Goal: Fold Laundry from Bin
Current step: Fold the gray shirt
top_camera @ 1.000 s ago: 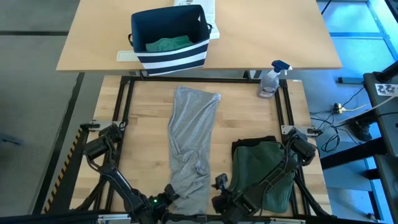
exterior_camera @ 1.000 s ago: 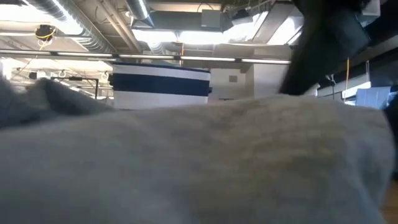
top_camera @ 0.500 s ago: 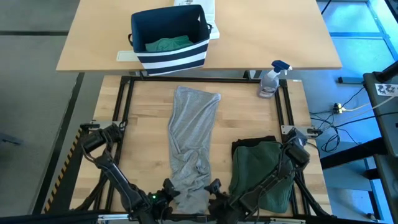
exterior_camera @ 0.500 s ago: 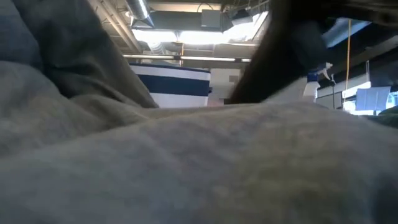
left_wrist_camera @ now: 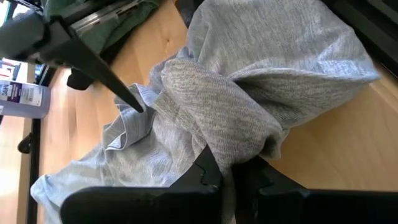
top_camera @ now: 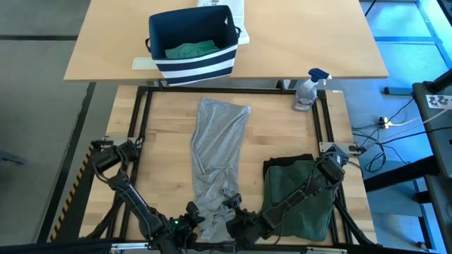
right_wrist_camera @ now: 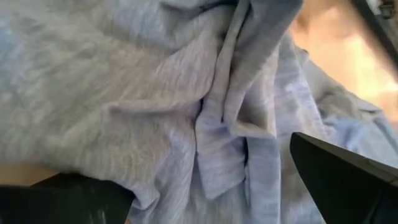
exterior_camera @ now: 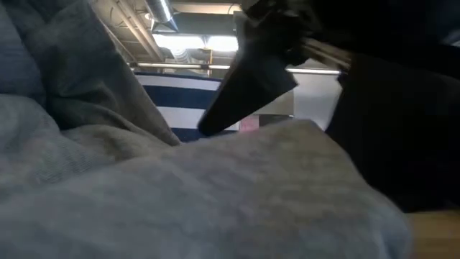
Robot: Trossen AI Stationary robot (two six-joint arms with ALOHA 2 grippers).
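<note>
Trouble is likely brewing at the near end of the grey garment (top_camera: 215, 159): the left gripper (left_wrist_camera: 227, 171) is pinching one bunched fold, so pulling may be dragging the twist tighter. The right gripper (top_camera: 232, 206) is reaching in beside it, fingers spread, holding nothing. A green garment (top_camera: 300, 197) is lying beside it; the bin (top_camera: 192, 44) and spray bottle (top_camera: 308, 90) are sitting well apart.

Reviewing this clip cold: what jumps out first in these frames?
The long light grey garment stretched down the middle of the near table, its near end bunched where the left gripper is shut on a fold and the open right gripper reaches in beside it. A dark green garment lies to its right; the striped bin sits on the far table.
</note>
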